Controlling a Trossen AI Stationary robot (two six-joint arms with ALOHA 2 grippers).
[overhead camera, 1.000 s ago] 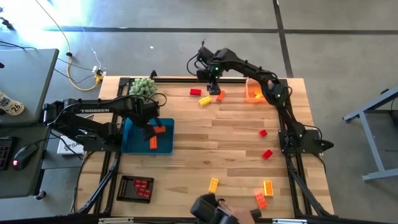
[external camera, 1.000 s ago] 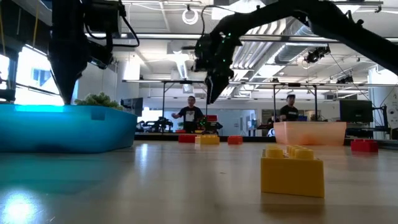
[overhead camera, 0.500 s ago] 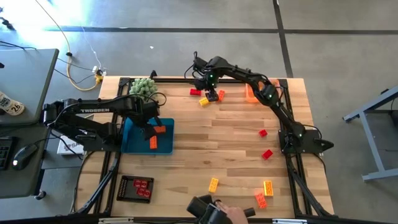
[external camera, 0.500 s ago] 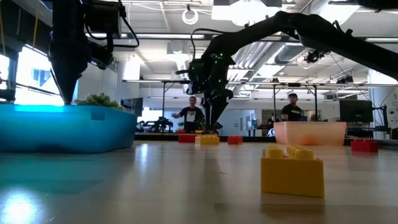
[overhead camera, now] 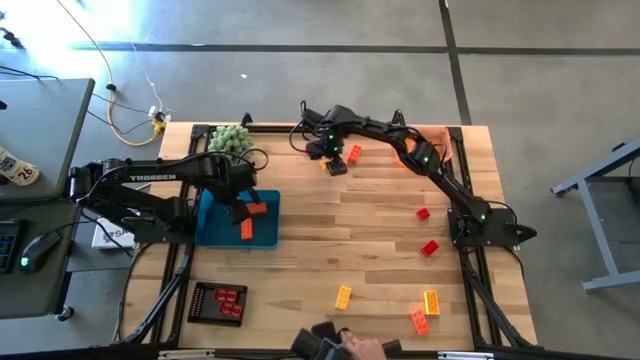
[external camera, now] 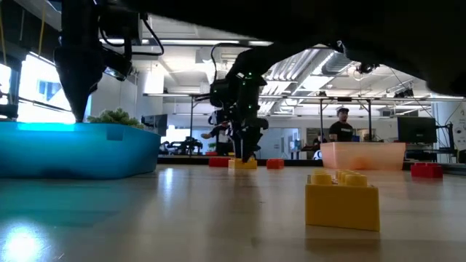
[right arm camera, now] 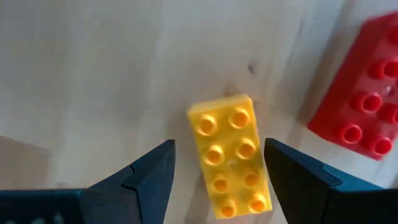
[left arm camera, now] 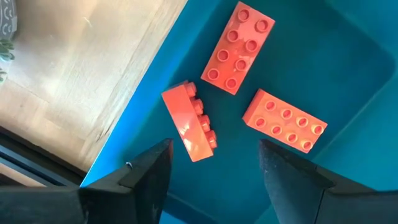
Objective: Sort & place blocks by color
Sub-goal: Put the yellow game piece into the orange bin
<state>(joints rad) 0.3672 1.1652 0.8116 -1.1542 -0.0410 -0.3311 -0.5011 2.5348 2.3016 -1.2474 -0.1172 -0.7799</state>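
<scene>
**Right gripper straddling a yellow block near the table's far edge**

The right gripper [overhead camera: 331, 158] is hanging low over the far-middle stretch of the table [overhead camera: 360, 240], with its fingers spread wide and nothing between them yet. In the right wrist view the yellow block [right arm camera: 229, 155] is lying flat, studs up, directly between the two open fingers [right arm camera: 140, 177]. Its long axis is running along the fingers rather than across them, so the jaws are facing its two long sides, and closing would probably pinch it across its short width. A red block [right arm camera: 360, 93] is sitting just beside it, outside the gap; judging by that, the descent needs to stay centred so a finger does not nudge the red one. An orange block [overhead camera: 353, 153] is lying close by as well, just to the right.

The left gripper [left arm camera: 214, 177] is waiting over the blue tray [overhead camera: 212, 228] near the table's left edge, fingers also parted and empty, with three orange blocks [left arm camera: 238, 46] lying in the tray below it. It is well apart from the yellow block, so the right arm is plainly the nearer one for this pick.

More blocks are lying scattered toward the right edge and the near-right corner.
</scene>
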